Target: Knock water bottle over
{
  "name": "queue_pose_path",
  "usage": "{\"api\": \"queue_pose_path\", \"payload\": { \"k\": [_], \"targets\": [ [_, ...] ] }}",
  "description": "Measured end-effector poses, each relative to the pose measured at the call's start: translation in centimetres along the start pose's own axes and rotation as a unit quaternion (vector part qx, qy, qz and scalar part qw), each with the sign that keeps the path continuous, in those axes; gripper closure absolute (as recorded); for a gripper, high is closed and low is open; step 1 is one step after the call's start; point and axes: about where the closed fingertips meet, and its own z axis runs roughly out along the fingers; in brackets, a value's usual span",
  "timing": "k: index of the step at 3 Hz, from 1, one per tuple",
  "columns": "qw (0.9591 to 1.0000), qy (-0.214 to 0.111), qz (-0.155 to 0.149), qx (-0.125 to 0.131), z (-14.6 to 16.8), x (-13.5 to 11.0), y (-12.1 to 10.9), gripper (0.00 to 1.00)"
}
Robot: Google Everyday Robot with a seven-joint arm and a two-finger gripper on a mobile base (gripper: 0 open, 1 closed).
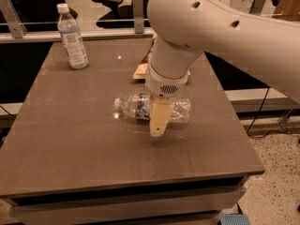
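The water bottle lies on its side in the middle of the brown table. Its white cap points left and its red-white-blue label band faces up. My gripper hangs from the big white arm directly over the bottle's right half. Its tan tip reaches down in front of the bottle to just above the tabletop. The arm hides part of the bottle's body.
A slimmer, taller bottle with a pale label stands upright at the table's back left corner. A flat tan object lies behind the arm near the back edge. A railing and an office chair are beyond the table.
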Motion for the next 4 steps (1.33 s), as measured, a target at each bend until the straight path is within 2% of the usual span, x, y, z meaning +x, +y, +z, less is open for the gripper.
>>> {"api": "queue_pose_path", "payload": {
  "k": [3,4],
  "targets": [
    [0.9982,-0.055,0.021,0.010,-2.2,-0.4,1.8,0.00],
    [0.9946,-0.090,0.046,0.025,-3.3,0.6,2.7,0.00]
  ]
}}
